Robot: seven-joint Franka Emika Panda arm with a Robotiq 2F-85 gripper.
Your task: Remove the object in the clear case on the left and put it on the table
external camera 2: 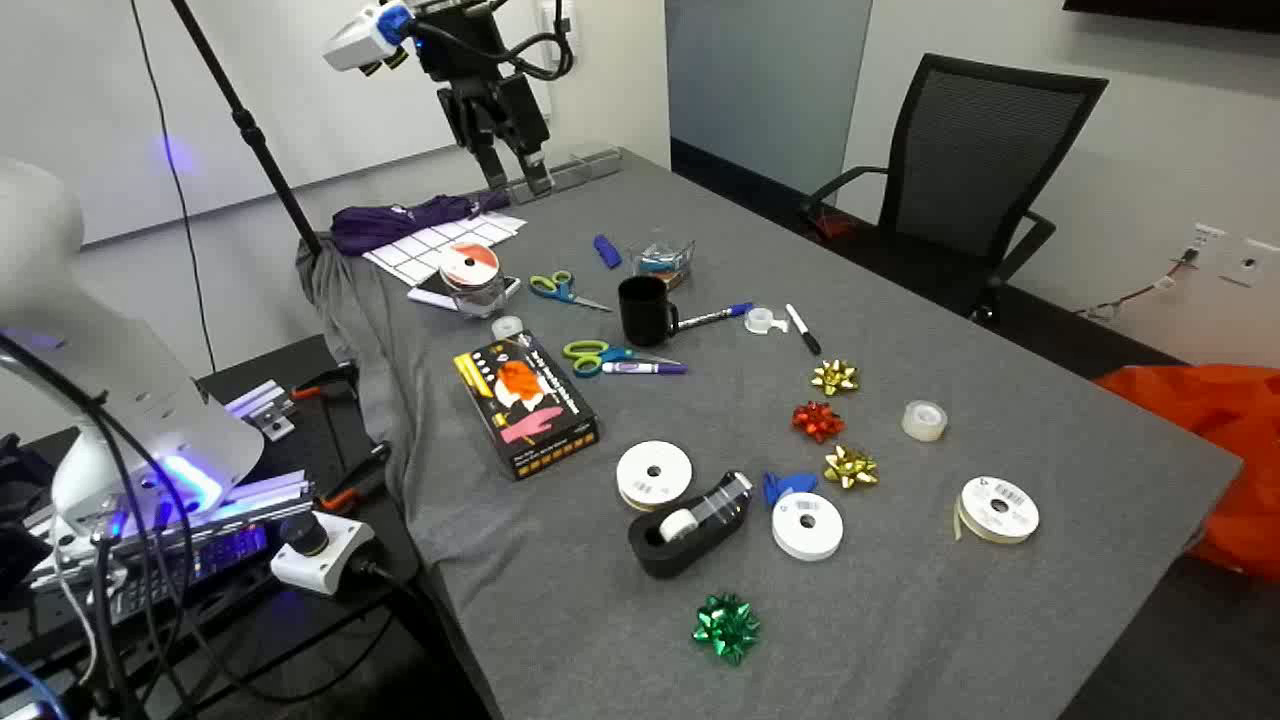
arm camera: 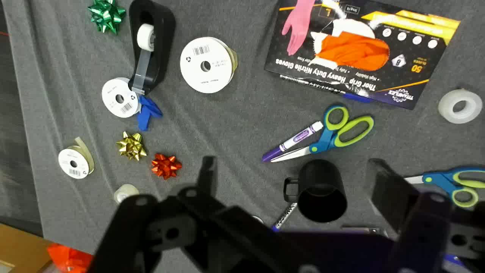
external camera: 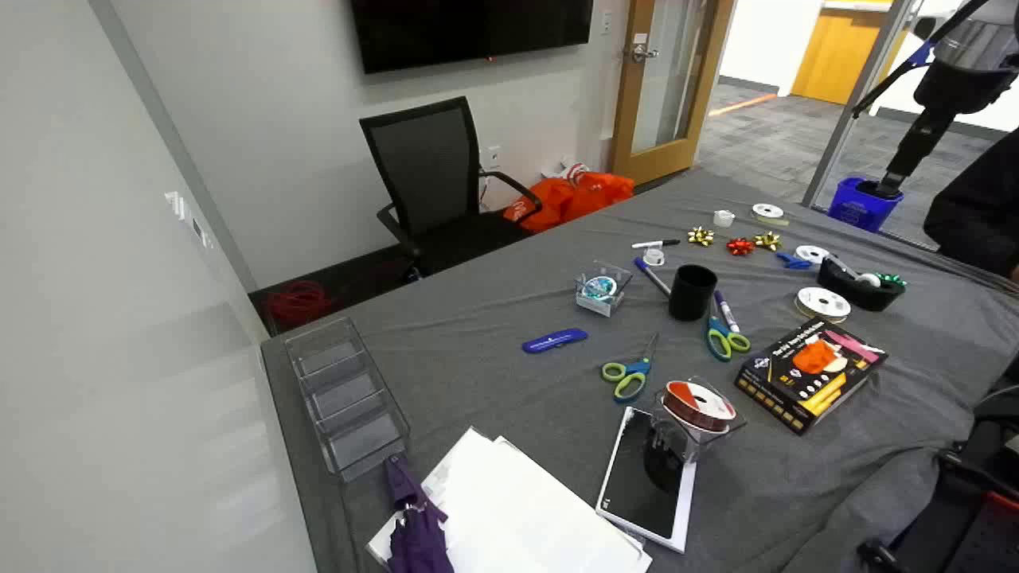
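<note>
The red ribbon spool (external camera: pixel 700 404) with white faces sits tilted in a small clear case (external camera: pixel 673 434) on a tablet. In an exterior view the spool (external camera 2: pixel 470 263) and clear case (external camera 2: pixel 480 298) show near the white papers. Both are out of the wrist view. The table (external camera: pixel 478 390) is draped in dark grey cloth. My gripper (external camera 2: pixel 518 185) hangs high above the table, away from the spool, fingers apart. It shows in an exterior view (external camera: pixel 888 185) at the upper right. In the wrist view the gripper (arm camera: pixel 293 165) is open, with nothing held; a mug shows below, between the fingers.
A second clear case (external camera: pixel 603 294) holds a teal roll. A black mug (external camera: pixel 692 292), scissors (external camera: pixel 629 376), a glove box (external camera: pixel 810 374) and a tape dispenser (external camera 2: pixel 690 525) stand or lie about. A divided clear tray (external camera: pixel 350 398) and purple umbrella (external camera: pixel 418 525) lie near one end.
</note>
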